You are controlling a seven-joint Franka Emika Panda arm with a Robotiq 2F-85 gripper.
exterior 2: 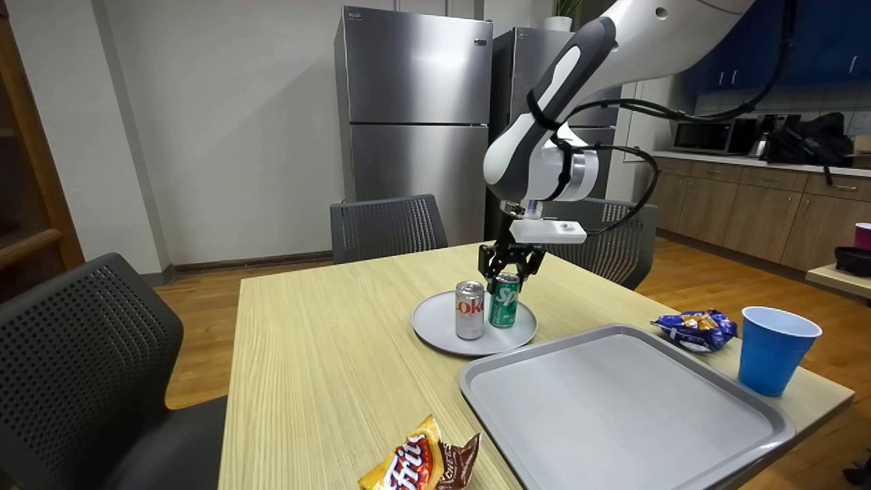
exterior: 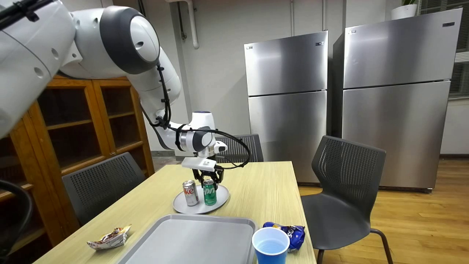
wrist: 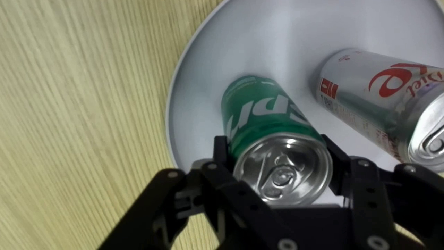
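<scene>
Toward the far end of a pale wood-grain bench [exterior 2: 326,340] sits a round grey plate [exterior 2: 435,325]. At 3 o'clock on it, in an exterior view, stands the green can [wrist: 274,135], upright, with white lettering. The jaws are closed in on this can and hold it near the top, a black finger pad [wrist: 221,152] against each side, while its base appears to rest on the plate. The silver can [exterior 2: 469,310], red-lettered and upright, stands apart from it at 9 o'clock.

At 4 o'clock from the plate lies a grey rectangular tray [exterior 2: 626,408] with a raised rim. Around the tray, a blue packet [exterior 2: 697,330] lies between 1 and 2 o'clock, a blue cup [exterior 2: 776,350] stands upright at 2 o'clock, and a yellow-and-brown packet [exterior 2: 415,463] lies between 8 and 9 o'clock.

About the bench, in an exterior view, 3 dark chairs [exterior: 348,194] with perforated backs stand at 10, 1 and 3 o'clock. Behind, 2 steel refrigerators [exterior: 287,106] rise at 1 and 2 o'clock near a pale grey wall [exterior: 216,66]; a potted plant [exterior: 404,11] shows above the 2 o'clock refrigerator. A glass-doored wooden cabinet [exterior: 97,110] fills 10 o'clock, and honey-coloured plank floor [exterior: 414,216] spreads at 3 o'clock. Wood-fronted kitchen cabinets [exterior 2: 728,211] line the room at 2 o'clock in an exterior view.
</scene>
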